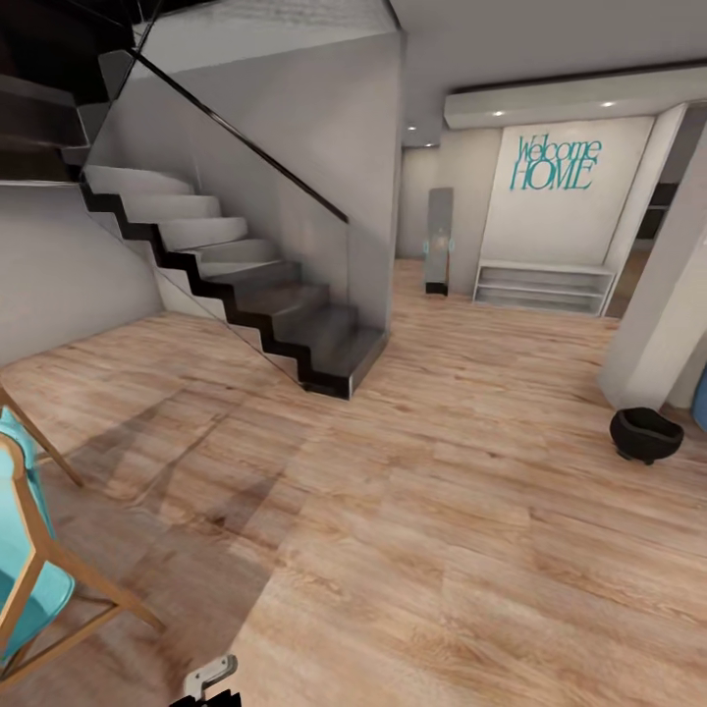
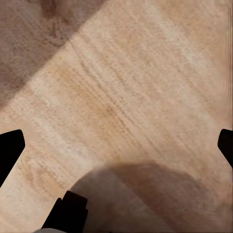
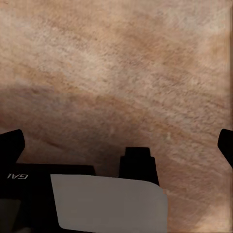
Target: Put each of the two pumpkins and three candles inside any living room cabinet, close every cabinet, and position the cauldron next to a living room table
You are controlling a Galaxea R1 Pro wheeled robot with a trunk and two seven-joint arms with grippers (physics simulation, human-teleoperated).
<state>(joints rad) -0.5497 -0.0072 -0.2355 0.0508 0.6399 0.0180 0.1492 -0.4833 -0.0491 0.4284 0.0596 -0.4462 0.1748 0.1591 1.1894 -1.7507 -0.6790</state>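
The cauldron (image 1: 645, 433), a small round black pot, stands on the wood plank floor at the right of the head view, by the foot of a white pillar (image 1: 660, 314). My left gripper (image 2: 116, 145) is open over bare floor, with its dark fingertips (image 2: 9, 149) far apart. My right gripper (image 3: 116, 145) is also open above the floor and holds nothing. The pumpkins, candles, cabinet and table are out of view.
A grey staircase with a glass side (image 1: 285, 295) rises at the left centre. A turquoise chair with wooden legs (image 1: 34, 579) is at the near left. A low white shelf (image 1: 542, 285) stands under a "Welcome HOME" wall at the back. Open floor lies between me and the cauldron.
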